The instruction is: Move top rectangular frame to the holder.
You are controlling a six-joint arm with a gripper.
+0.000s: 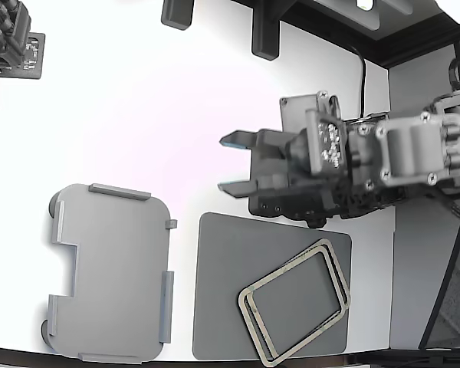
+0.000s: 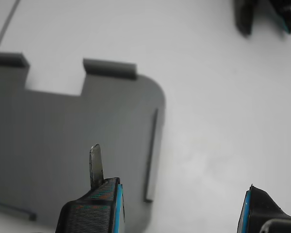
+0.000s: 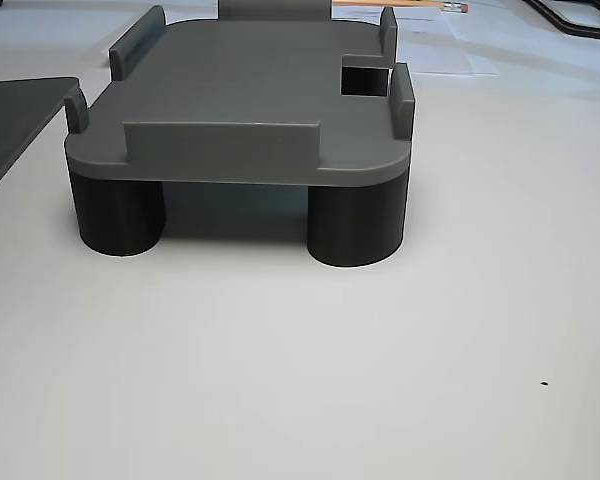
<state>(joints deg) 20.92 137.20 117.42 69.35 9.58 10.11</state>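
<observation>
Top rectangular frame (image 1: 327,253), lower right of the exterior view, stacked askew on 1 alike: likely light, thin, slightly flexible; pinch 1 rail; end effector (image 1: 235,163) wide, empty.

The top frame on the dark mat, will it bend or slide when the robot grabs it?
The top rectangular frame looks thin and hollow, so it is probably light and may flex a little. It lies flat on a second frame, slightly skewed, so a push would likely slide it across rather than tip it. Its narrow edge gives the open gripper little to pinch.
</observation>
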